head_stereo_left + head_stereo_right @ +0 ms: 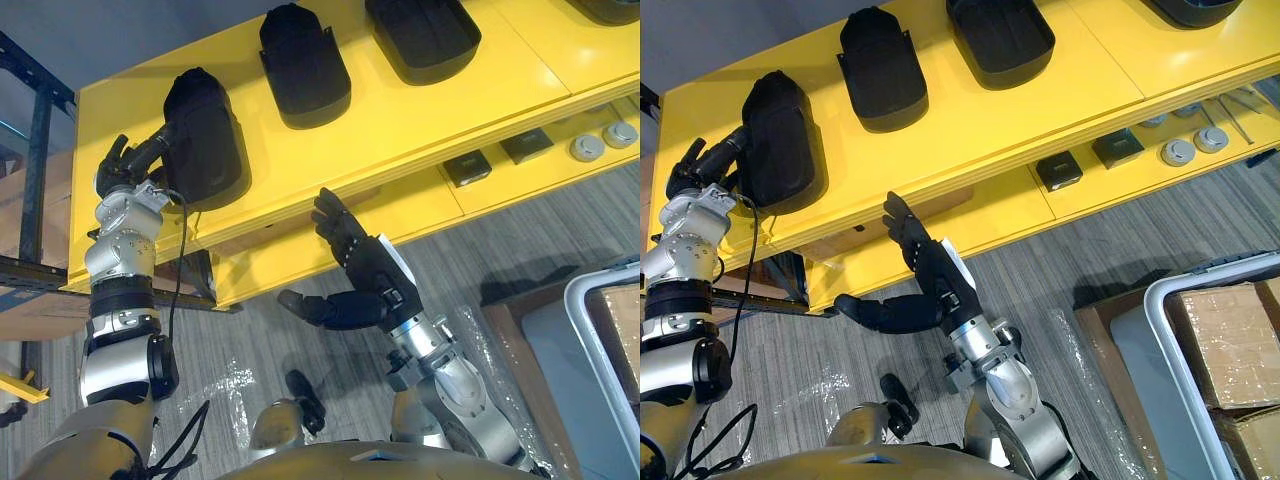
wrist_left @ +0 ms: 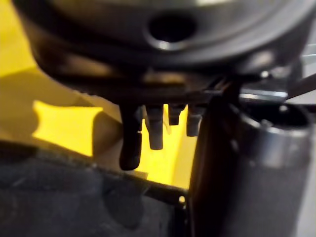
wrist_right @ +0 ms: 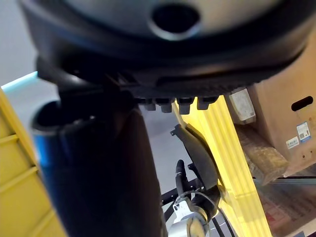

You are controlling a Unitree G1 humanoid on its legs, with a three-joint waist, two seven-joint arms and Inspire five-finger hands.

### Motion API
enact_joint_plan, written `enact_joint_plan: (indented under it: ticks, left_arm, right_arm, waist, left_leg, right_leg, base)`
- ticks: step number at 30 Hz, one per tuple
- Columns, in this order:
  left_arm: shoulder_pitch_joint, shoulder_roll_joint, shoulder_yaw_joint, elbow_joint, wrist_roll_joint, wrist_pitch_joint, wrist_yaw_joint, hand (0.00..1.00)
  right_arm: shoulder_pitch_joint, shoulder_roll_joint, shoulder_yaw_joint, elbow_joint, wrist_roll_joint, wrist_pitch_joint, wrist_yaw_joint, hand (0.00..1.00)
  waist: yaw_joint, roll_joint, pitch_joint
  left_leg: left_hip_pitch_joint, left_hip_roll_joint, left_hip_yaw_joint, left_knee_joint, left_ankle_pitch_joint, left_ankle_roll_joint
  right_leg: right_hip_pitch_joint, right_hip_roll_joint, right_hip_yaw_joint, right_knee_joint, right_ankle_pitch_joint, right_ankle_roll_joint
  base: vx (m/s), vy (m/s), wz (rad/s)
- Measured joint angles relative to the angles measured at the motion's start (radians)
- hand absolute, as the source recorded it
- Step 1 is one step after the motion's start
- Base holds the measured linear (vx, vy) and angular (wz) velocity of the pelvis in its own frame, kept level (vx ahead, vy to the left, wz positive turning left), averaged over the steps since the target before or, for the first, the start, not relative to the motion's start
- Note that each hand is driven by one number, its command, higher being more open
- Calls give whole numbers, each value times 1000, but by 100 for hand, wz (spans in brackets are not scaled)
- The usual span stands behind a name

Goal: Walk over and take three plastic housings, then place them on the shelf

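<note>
Three black plastic housings lie in a row on the yellow shelf's top board point(image 1: 430, 110): a left one point(image 1: 205, 140), a middle one point(image 1: 303, 65) and a right one point(image 1: 422, 35). My left hand point(image 1: 125, 170) is at the left housing's near-left side, with straight fingers reaching to its edge, and nothing is gripped. In the left wrist view the fingers point(image 2: 154, 131) hang straight over the yellow board beside the dark housing point(image 2: 74, 197). My right hand point(image 1: 370, 270) hovers open below the shelf's front edge, thumb spread, holding nothing.
The lower shelf board holds two small black boxes point(image 1: 467, 166) and grey round parts point(image 1: 587, 148). Another dark housing point(image 1: 610, 8) sits at the far right of the top board. A white-rimmed cart point(image 1: 1160, 300) with cardboard boxes stands at the right. A dark metal frame point(image 1: 38, 130) is at the left.
</note>
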Motion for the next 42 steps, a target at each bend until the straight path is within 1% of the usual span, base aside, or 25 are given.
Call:
enact_joint_plan:
  ticks: [4,7,8,13,15,16,17,18,20,22,23,24,26,27,29,31,33,34,35,36,37,39,40,41,42]
  left_arm:
    - [2,4,16,11,1,-3,43,100]
    - [10,39,18,41,1,-18,79,100]
    - [13,46,19,43,0,-43,98,100]
    - [13,55,1,34,-3,-131,139,100]
    - [13,60,-2,-9,-3,-178,150,100]
    - [13,60,-2,-30,-2,-190,151,100]
    - [13,64,-8,-75,-2,-226,149,100]
    - [13,72,-16,-98,-2,-245,148,100]
    - [13,115,-43,-209,0,-308,127,100]
    - [13,135,-67,-290,0,-353,98,100]
    - [14,139,-86,-347,0,-371,63,100]
    - [17,139,-97,-380,0,-378,48,100]
    - [83,139,-135,-537,0,-390,-35,100]
    - [105,137,-148,-577,1,-390,-58,100]
    - [197,122,-181,-710,1,-389,-150,100]
    - [296,55,-189,-799,1,-388,-212,100]
    - [459,-58,-192,-879,1,-389,-285,100]
    - [495,-83,-196,-890,1,-389,-298,100]
    - [601,-157,-219,-912,8,-389,-337,100]
    - [656,-187,-232,-921,44,-389,-354,100]
    - [692,-202,-240,-926,76,-390,-364,100]
    - [802,-231,-258,-940,172,-396,-422,100]
    - [819,-232,-260,-944,190,-403,-438,100]
    - [851,-232,-260,-951,194,-433,-475,100]
    - [866,-232,-260,-959,194,-446,-490,100]
  right_arm:
    - [0,0,0,0,0,3,-15,100]
    - [2,0,0,0,0,3,-19,100]
    - [3,0,1,0,0,3,-19,100]
    - [5,0,12,0,-6,-9,-15,100]
    - [7,1,12,0,-28,-34,-14,100]
    - [7,2,12,0,-35,-41,-13,100]
    - [6,2,12,0,-54,-60,-5,100]
    - [4,3,12,0,-65,-70,0,100]
    - [-21,5,11,0,-113,-100,18,100]
    - [-45,5,0,0,-142,-109,24,100]
    - [-64,4,-16,1,-164,-118,22,100]
    - [-79,4,-27,2,-169,-121,21,100]
    - [-145,4,-68,22,-211,-152,-3,100]
    - [-161,4,-80,31,-224,-162,-9,100]
    - [-205,3,-121,64,-261,-185,-36,100]
    - [-219,2,-151,97,-278,-190,-48,100]
    - [-230,2,-189,165,-321,-202,-64,100]
    - [-233,2,-198,181,-333,-204,-66,100]
    - [-238,0,-232,223,-382,-207,-75,100]
    - [-241,-1,-246,245,-406,-207,-78,100]
    - [-243,-3,-252,260,-420,-208,-81,100]
    - [-271,-32,-256,325,-468,-207,-81,100]
    - [-279,-39,-256,338,-479,-207,-81,100]
    - [-296,-50,-257,364,-509,-207,-82,100]
    - [-305,-59,-255,379,-515,-207,-83,100]
  waist:
    - [0,5,-3]
    - [1,5,-3]
    - [4,4,-3]
    - [10,3,-4]
    - [11,2,-4]
    - [11,2,-4]
    - [11,1,-5]
    - [10,0,-5]
    - [16,-7,-14]
    - [18,-10,-37]
    - [21,-12,-52]
    - [25,-14,-57]
    - [29,-15,-93]
    - [29,-14,-101]
    - [36,-14,-115]
    - [48,-10,-137]
    - [52,-7,-147]
    - [55,-8,-147]
    - [77,-8,-147]
    - [87,-9,-147]
    - [94,-10,-148]
    - [121,-21,-154]
    - [130,-25,-155]
    - [146,-33,-159]
    - [154,-38,-161]
  left_leg:
    - [4,0,-1,-10,7,0]
    - [4,0,-1,-11,8,0]
    - [3,0,-3,-11,8,0]
    - [0,0,-17,-13,13,-1]
    - [10,-1,-23,-15,14,-1]
    - [16,-1,-25,-17,14,-2]
    - [30,-2,-33,-27,17,-4]
    - [35,-3,-36,-31,18,-4]
    - [49,-3,-43,-36,18,-5]
    - [54,-5,-50,-44,20,-6]
    - [62,-5,-59,-46,21,-6]
    - [70,-5,-64,-47,21,-6]
    - [86,-7,-77,-56,21,-6]
    - [89,-8,-82,-61,21,-6]
    - [101,-10,-100,-65,23,-5]
    - [101,-11,-114,-65,23,-5]
    - [103,-9,-142,-65,23,-5]
    - [103,-8,-151,-65,23,-5]
    - [103,-7,-168,-64,23,-5]
    - [102,-7,-181,-64,24,-4]
    - [102,-7,-189,-64,25,-4]
    - [101,-7,-222,-62,27,-4]
    - [101,-7,-228,-62,28,-5]
    - [101,-7,-240,-62,29,-5]
    - [100,-7,-244,-62,29,-5]
  right_leg:
    - [0,1,-2,4,-2,-2]
    - [0,1,-2,5,-2,-3]
    - [0,1,-4,5,-1,-3]
    - [7,1,-7,4,0,-3]
    - [23,1,-13,0,0,-3]
    - [31,1,-17,-2,0,-3]
    - [49,3,-26,-12,1,-1]
    - [57,3,-31,-14,1,-1]
    - [78,4,-38,-23,2,-1]
    - [93,5,-51,-34,3,1]
    - [112,5,-62,-43,4,3]
    - [124,6,-66,-48,4,3]
    - [155,7,-86,-68,7,8]
    - [164,7,-92,-73,8,10]
    - [199,8,-113,-98,13,17]
    - [219,11,-129,-121,17,23]
    - [261,16,-165,-145,21,29]
    - [269,18,-174,-151,23,31]
    - [288,21,-193,-159,24,32]
    - [299,22,-207,-164,25,33]
    - [309,22,-217,-169,26,34]
    - [336,24,-248,-177,25,34]
    - [344,25,-254,-181,26,35]
    - [357,27,-269,-187,27,36]
    - [359,27,-272,-187,27,36]
  base:
    - [0,0,0]
    - [0,0,1]
    - [0,0,4]
    - [0,0,7]
    - [2,-4,6]
    - [13,-11,8]
    - [16,-10,8]
    - [16,-13,12]
    - [2,-16,6]
    - [17,-13,13]
    - [29,-10,19]
    - [17,-9,14]
    - [15,-7,13]
    - [25,-6,20]
    - [7,-6,21]
    - [-17,-15,22]
    - [-7,-23,36]
    - [-17,-22,42]
    - [-16,-19,37]
    - [-17,-18,38]
    - [-9,-15,36]
    - [-2,-12,37]
    - [1,-8,33]
    - [-2,-5,22]
    - [-5,-1,25]
